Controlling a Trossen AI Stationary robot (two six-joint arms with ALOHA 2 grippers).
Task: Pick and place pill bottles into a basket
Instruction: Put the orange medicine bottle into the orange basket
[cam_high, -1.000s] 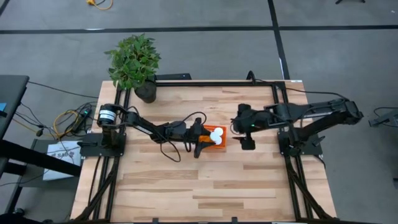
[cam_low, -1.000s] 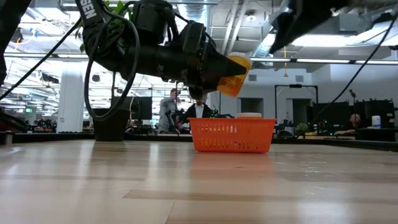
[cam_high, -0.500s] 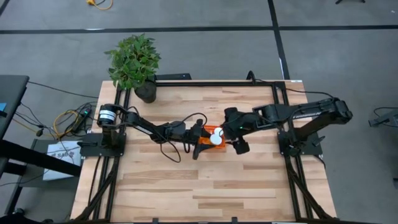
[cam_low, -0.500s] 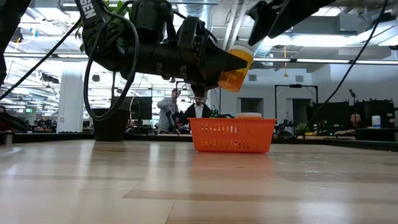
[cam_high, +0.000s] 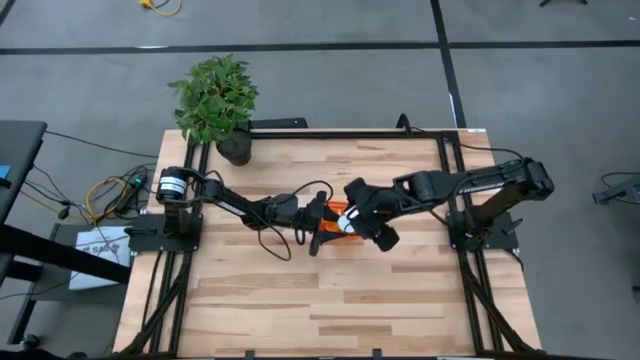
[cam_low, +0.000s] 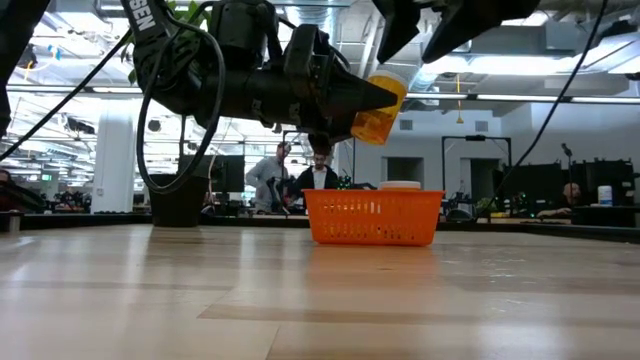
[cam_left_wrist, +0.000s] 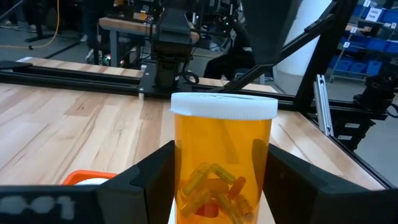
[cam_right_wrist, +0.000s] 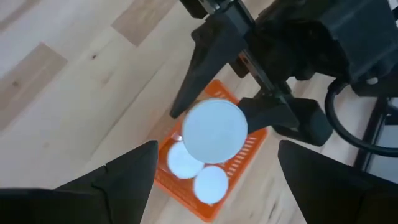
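My left gripper (cam_low: 352, 100) is shut on a translucent orange pill bottle (cam_low: 378, 110) with a white cap (cam_left_wrist: 224, 104), held in the air above the small orange mesh basket (cam_low: 372, 217). The basket stands on the wooden table near its middle. Two more white-capped bottles (cam_right_wrist: 183, 160) (cam_right_wrist: 210, 183) lie in the basket (cam_right_wrist: 239, 163). My right gripper (cam_right_wrist: 227, 186) is open and empty, above the held bottle and the basket, looking down on the bottle's cap (cam_right_wrist: 214, 130). In the high view my right gripper (cam_high: 365, 220) covers most of the basket. My left gripper pinches the bottle's orange body (cam_left_wrist: 186, 168) between its two fingers (cam_left_wrist: 149, 180), below the white cap. The fingers come about level from the table's left. The bottle is lifted clear above the basket, cap up and slightly tilted.
A potted plant (cam_high: 215, 100) stands at the table's far left corner. Black frame rails (cam_high: 340, 133) run along the table's edges. People and desks show in the room beyond the table in the low view (cam_low: 320, 175).
My right gripper has moved toward the table's left, from beside the basket's right side to over the basket and the held bottle. My left gripper has kept the bottle up above the basket.
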